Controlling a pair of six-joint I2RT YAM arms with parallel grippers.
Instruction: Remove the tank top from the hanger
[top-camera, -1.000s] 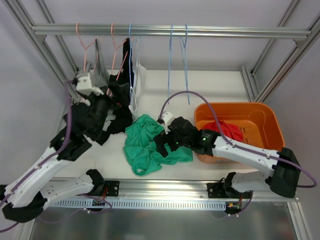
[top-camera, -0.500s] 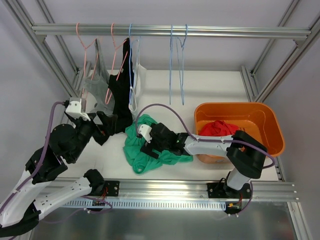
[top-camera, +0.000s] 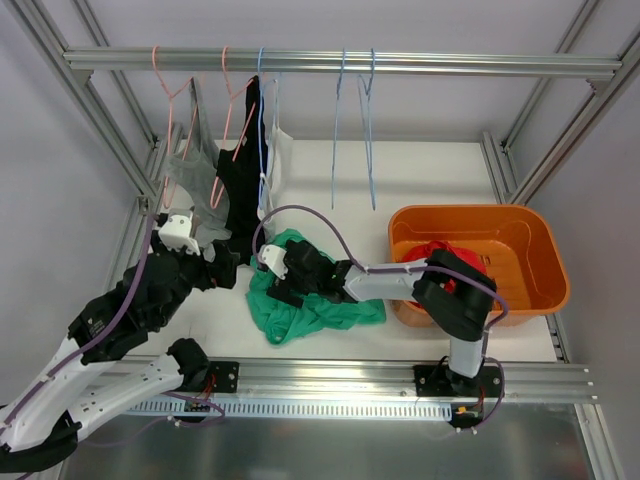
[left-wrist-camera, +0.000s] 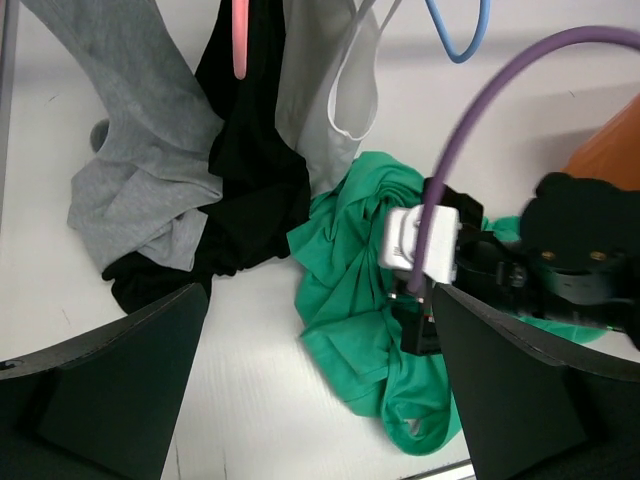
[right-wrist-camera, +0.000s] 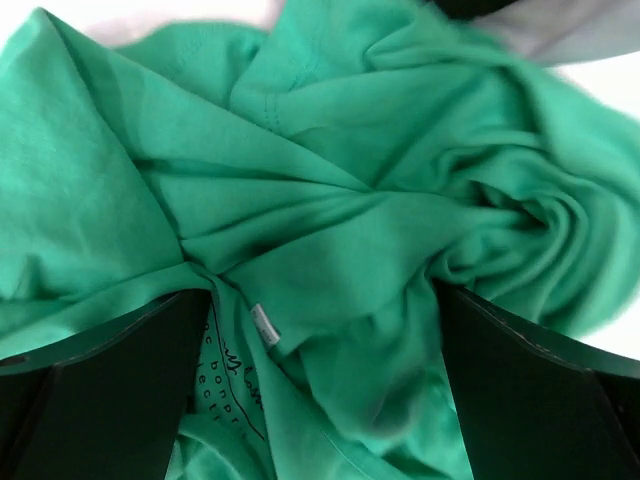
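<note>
Three tank tops hang from the rail (top-camera: 340, 62): a grey one (top-camera: 190, 175) and a black one (top-camera: 243, 170) on pink hangers, and a white one (top-camera: 280, 160) on a blue hanger. In the left wrist view the grey (left-wrist-camera: 140, 150) and black tops trail onto the table. A green garment (top-camera: 315, 305) lies crumpled below them. My left gripper (top-camera: 225, 265) is open and empty (left-wrist-camera: 318, 300), below the black top. My right gripper (top-camera: 272, 290) is open, pressed low over the green garment (right-wrist-camera: 330, 200), with cloth between its jaws (right-wrist-camera: 320, 300).
Two empty blue hangers (top-camera: 340, 130) (top-camera: 370, 130) hang at the middle of the rail. An orange bin (top-camera: 470, 212) with a red garment (top-camera: 445, 255) stands at the right. The right arm's purple cable (left-wrist-camera: 470, 120) arcs over the green garment. Frame posts stand at both sides.
My left arm has drawn back and down from the hanging tops. My right arm has moved a little left over the green garment to its left edge.
</note>
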